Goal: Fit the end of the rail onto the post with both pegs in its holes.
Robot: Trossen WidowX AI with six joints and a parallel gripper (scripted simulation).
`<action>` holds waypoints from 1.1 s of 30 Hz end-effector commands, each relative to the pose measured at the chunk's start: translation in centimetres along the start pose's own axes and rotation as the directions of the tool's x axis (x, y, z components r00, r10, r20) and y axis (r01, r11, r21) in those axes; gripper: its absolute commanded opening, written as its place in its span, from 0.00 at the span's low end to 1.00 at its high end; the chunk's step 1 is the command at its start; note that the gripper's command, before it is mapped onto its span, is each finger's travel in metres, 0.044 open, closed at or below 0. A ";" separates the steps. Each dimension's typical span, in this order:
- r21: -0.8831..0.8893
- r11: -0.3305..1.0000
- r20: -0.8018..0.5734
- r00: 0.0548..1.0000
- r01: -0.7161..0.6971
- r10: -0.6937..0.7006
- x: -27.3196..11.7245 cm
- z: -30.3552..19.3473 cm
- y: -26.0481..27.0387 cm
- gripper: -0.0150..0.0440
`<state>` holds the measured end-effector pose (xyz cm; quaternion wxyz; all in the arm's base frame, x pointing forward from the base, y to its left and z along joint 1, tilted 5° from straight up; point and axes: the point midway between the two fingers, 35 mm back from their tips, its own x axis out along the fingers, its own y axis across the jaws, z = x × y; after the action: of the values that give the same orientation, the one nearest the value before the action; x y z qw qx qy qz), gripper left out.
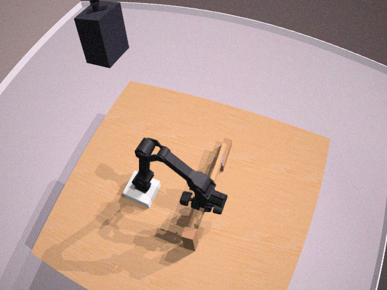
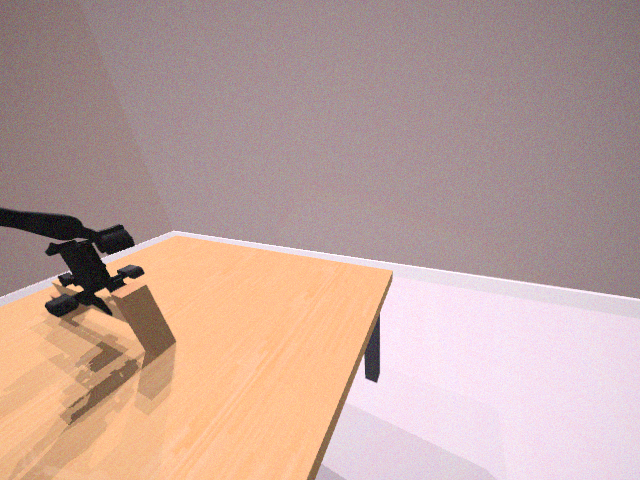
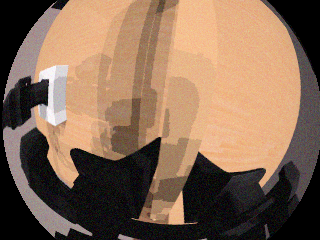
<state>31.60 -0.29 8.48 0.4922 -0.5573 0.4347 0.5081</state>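
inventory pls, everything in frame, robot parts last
table: 1, light wood top, dark leg at its corner, middle of the floor
rail: 1, long, light wood, runs from the claw away to the footboard block
footboard block: 1, low, light wood, far end of the rail
post: 1, short, light wood, near end of the rail; pegs not visible
box: 1, black, on the floor beyond the table, small dark object on top
arm: 1, black, reaching from base to rail
base: 1, white, on the table
claw: 1, black, shut on the rail near the post
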 end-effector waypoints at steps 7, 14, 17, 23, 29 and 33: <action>0.003 1.000 0.002 1.000 0.006 -0.006 -0.3 0.0 0.1 0.25; 0.003 1.000 0.002 1.000 0.006 -0.006 -0.1 0.0 0.1 0.25; 0.003 1.000 0.002 1.000 0.006 -0.006 -0.1 0.0 0.1 0.25; 0.003 1.000 0.002 1.000 0.005 -0.005 -0.1 0.0 0.1 0.25; 0.003 1.000 0.002 1.000 0.005 -0.005 -0.2 0.0 0.1 0.25; 0.003 1.000 0.002 1.000 0.005 -0.005 -0.2 0.0 0.2 0.25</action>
<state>31.43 -0.32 8.45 0.4931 -0.5571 0.4348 0.5074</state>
